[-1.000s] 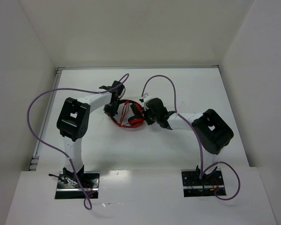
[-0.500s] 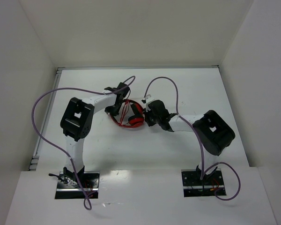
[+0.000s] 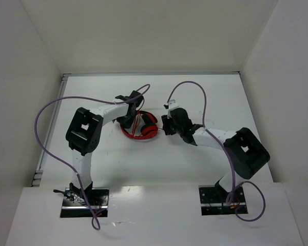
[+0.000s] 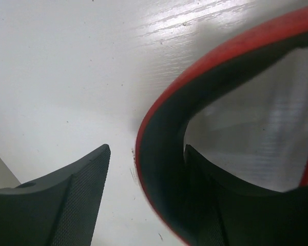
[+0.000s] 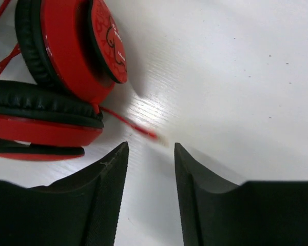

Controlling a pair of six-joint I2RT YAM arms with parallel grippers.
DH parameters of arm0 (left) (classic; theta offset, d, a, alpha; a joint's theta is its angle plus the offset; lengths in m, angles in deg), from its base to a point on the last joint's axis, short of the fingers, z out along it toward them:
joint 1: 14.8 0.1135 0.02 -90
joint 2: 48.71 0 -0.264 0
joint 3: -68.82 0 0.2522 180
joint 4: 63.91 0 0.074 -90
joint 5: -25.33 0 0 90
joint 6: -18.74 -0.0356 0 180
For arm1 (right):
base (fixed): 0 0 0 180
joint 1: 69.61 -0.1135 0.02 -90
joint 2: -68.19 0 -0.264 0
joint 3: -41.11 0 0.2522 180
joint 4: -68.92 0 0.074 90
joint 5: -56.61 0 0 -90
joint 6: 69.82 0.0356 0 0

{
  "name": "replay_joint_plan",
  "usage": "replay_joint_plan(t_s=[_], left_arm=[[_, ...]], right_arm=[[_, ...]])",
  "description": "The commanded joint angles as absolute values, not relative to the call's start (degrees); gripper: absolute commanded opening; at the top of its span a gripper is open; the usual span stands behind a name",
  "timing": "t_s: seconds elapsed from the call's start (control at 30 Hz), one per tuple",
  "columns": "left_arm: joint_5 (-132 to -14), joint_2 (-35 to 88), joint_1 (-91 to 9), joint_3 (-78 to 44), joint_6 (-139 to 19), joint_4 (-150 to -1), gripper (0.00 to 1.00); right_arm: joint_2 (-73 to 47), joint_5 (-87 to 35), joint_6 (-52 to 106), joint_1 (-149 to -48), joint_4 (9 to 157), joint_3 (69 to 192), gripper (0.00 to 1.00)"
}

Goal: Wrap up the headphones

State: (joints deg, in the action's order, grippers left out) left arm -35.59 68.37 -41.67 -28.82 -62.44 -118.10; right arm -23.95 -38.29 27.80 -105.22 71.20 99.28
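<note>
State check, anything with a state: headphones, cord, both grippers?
Red over-ear headphones with black padding: lying on white table, one cup flat, other tilted.
Thin red cord: free end loose on table.
Left gripper: open, straddling the band.
Right gripper: open, empty, cord end just ahead.

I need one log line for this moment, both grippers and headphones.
left gripper: open, headband between its fingers | right gripper: open, cord end just ahead of it | headphones: lying on table
</note>
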Motion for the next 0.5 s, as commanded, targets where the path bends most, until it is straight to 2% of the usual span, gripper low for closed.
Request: replay_joint_plan(t_s=[0.0, 0.07, 0.1, 0.23, 0.27, 0.37, 0.47], left_arm=[[-37.2, 63.6, -41.4, -28.6, -63.2, -117.7, 0.69], [-37.8, 62.7, -41.4, -29.2, -63.2, -117.7, 0.72], [-38.4, 62.7, -41.4, -29.8, -63.2, -117.7, 0.73], [-40.8, 58.4, -41.4, -30.5, -62.6, -117.7, 0.78], [-40.8, 57.6, -41.4, -31.0, -62.1, -117.7, 0.81], [-41.4, 54.0, -41.4, -31.0, -61.3, -116.5, 0.93], [-41.4, 50.3, -41.4, -29.6, -59.9, -115.2, 0.97]], right_arm=[[-18.2, -40.2, 30.3, -104.8, 70.6, 97.9, 0.48], [-16.5, -38.8, 30.8, -104.8, 71.9, 97.9, 0.57], [-14.5, -38.1, 31.7, -104.8, 72.4, 97.9, 0.71], [-8.8, -39.4, 34.1, -104.8, 75.6, 96.7, 0.97], [-7.7, -40.8, 34.7, -104.8, 76.6, 96.7, 1.0], [-2.9, -45.6, 37.9, -104.8, 80.6, 96.7, 1.0], [1.0, -50.2, 41.5, -104.8, 84.7, 98.6, 1.0]])
